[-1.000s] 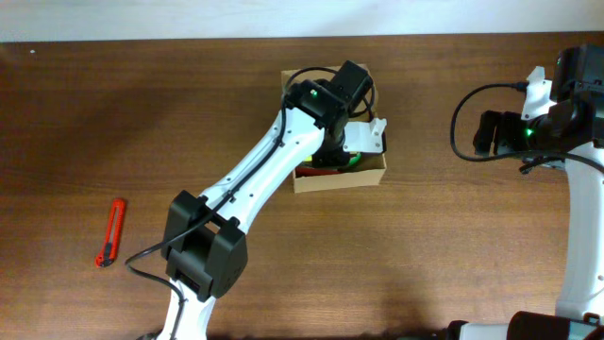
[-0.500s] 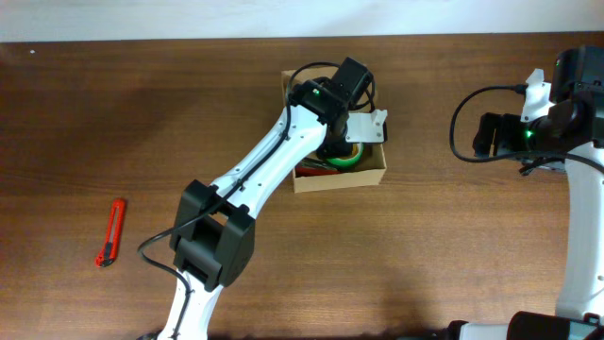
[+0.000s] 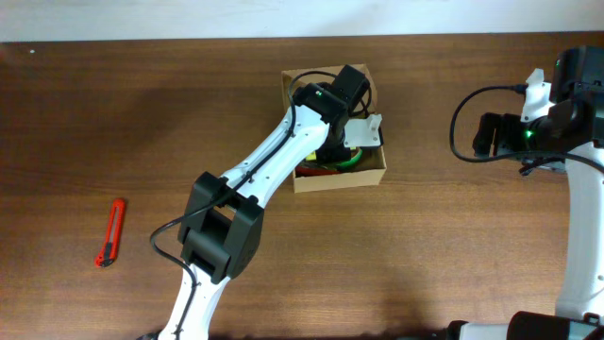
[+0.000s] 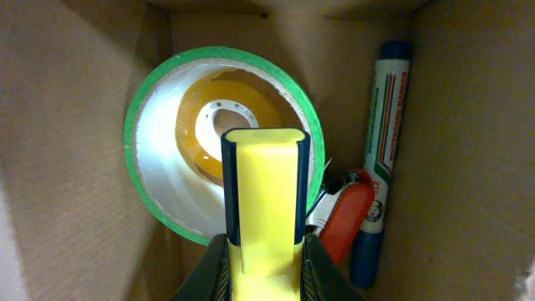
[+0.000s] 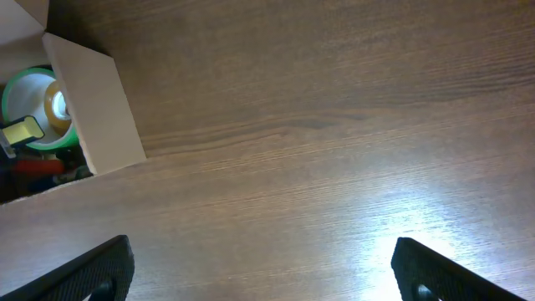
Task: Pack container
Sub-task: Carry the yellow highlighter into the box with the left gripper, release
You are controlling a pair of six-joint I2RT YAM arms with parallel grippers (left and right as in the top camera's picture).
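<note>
Change: left arm [image 3: 269, 165] elbow sits nearer the box [image 3: 340, 179] than a second ago.
Box: upper centre of table [image 3: 142, 113].
Left gripper [image 4: 264, 146]: inside box, at green roll [image 4: 150, 196]; grip unclear.
Right gripper [image 5: 266, 267]: fingers wide apart, empty.
Marker [image 4: 386, 117]: print unreadable.

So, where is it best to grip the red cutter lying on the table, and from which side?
Grip the red cutter at mid-body, coming straight down and closing across its narrow width. It lies flat on the table, long and slim, with bare wood along both long sides.
</note>
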